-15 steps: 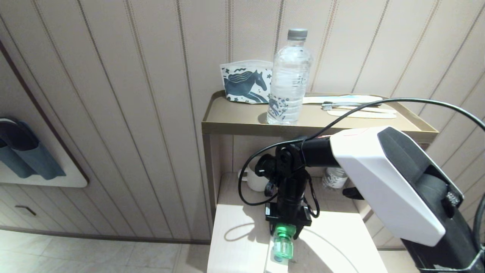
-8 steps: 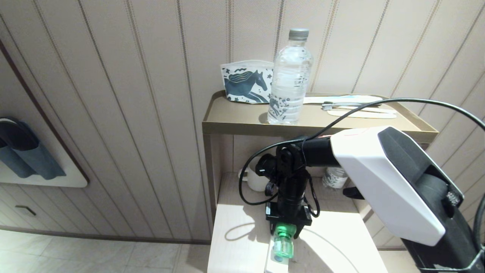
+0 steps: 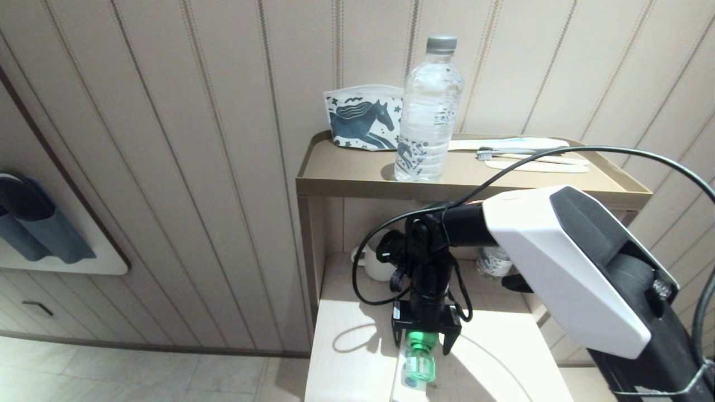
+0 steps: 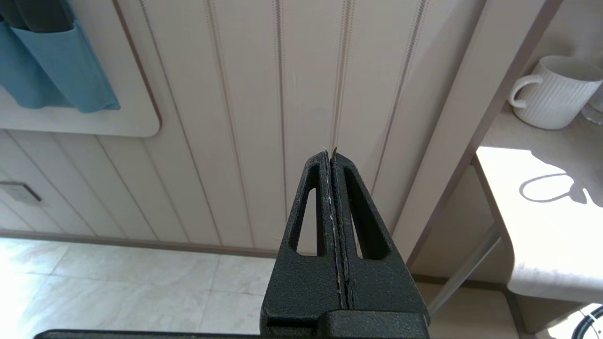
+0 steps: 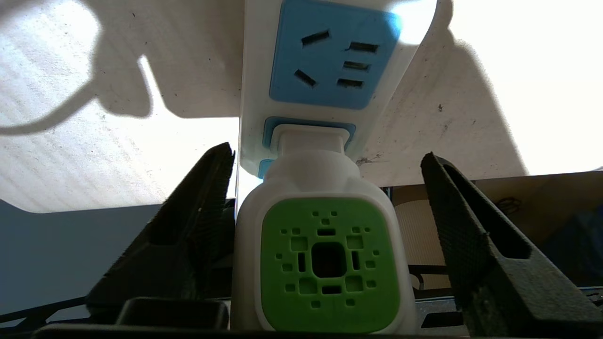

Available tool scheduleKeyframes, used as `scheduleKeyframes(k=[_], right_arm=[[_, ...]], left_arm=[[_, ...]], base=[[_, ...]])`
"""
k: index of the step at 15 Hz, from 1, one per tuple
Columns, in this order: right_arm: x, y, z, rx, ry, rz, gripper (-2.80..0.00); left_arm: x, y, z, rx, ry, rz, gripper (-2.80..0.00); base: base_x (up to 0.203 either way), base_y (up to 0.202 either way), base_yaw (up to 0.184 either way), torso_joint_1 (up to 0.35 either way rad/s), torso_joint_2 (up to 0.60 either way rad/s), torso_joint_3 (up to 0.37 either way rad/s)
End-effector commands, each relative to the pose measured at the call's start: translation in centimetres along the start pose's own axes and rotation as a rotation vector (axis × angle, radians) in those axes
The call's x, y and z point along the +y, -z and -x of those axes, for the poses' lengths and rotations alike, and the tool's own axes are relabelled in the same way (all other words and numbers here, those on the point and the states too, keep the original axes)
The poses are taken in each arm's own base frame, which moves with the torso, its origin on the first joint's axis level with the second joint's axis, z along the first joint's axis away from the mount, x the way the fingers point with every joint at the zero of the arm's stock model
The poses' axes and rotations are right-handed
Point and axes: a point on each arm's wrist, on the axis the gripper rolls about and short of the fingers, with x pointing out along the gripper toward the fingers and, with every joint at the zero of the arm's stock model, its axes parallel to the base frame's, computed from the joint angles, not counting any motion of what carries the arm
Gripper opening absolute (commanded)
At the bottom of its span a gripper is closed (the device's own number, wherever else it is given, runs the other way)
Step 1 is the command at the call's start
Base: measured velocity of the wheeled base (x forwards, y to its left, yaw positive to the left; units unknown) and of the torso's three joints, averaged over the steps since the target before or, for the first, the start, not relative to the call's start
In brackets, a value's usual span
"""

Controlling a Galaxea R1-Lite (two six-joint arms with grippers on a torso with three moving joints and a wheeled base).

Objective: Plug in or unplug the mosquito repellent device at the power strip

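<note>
Behind mosquito repellent device (image 3: 419, 357): mug (image 4: 552, 92).

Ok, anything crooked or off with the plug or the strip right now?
Nothing stands out. The mosquito repellent device sits squarely in a socket of the power strip. The right tool straddles it, open, fingers clear on both sides. No spill or damage shows.

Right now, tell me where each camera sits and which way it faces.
Head view: high, looking down at the shelf unit; the right arm shows, its right gripper around the mosquito repellent device.
Left wrist view: low beside the shelf, facing the panelled wall; the shut left gripper shows.
Right wrist view: behind open fingers, facing the device plugged into the power strip.
Shared: head and right wrist both show the device.
</note>
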Motion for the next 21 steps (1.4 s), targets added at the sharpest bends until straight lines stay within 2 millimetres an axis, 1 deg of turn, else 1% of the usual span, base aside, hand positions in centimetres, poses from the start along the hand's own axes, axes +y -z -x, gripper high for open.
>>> scheduleKeyframes(k=[1, 6, 10, 12, 14, 17, 19, 21], right_arm=[[0.1, 0.8, 1.8, -0.016, -0.019, 0.007, 0.0], [0.4, 2.3, 5.0, -0.074, -0.05, 0.034, 0.0], [-0.1, 2.9, 6.2, -0.072, -0.046, 0.034, 0.0], [-0.3, 4.0, 6.9, -0.062, -0.026, 0.047, 0.0], [-0.5, 4.8, 6.8, -0.047, -0.005, 0.057, 0.0], [-1.1, 6.2, 5.4, 0.017, 0.055, 0.071, 0.0], [-1.7, 7.8, 5.2, 0.031, 0.067, 0.088, 0.0], [-2.1, 9.9, 5.8, 0.014, 0.051, 0.125, 0.0]], left_arm=[[0.0, 0.0, 0.0, 0.001, 0.0, 0.001, -2.8], [0.0, 0.0, 0.0, 0.001, 0.0, 0.001, -2.8], [0.0, 0.0, 0.0, 0.002, 0.0, -0.001, -2.8], [0.0, 0.0, 0.0, 0.001, 0.0, -0.002, -2.8], [0.0, 0.0, 0.0, 0.001, 0.0, -0.002, -2.8], [0.0, 0.0, 0.0, 0.001, 0.0, -0.001, -2.8], [0.0, 0.0, 0.0, 0.002, 0.0, -0.002, -2.8], [0.0, 0.0, 0.0, 0.001, 0.0, -0.002, -2.8]], base=[[0.0, 0.0, 0.0, 0.0, 0.0, 0.0], [0.0, 0.0, 0.0, 0.0, 0.0, 0.0], [0.0, 0.0, 0.0, 0.0, 0.0, 0.0], [0.0, 0.0, 0.0, 0.0, 0.0, 0.0], [0.0, 0.0, 0.0, 0.0, 0.0, 0.0], [0.0, 0.0, 0.0, 0.0, 0.0, 0.0], [0.0, 0.0, 0.0, 0.0, 0.0, 0.0], [0.0, 0.0, 0.0, 0.0, 0.0, 0.0]])
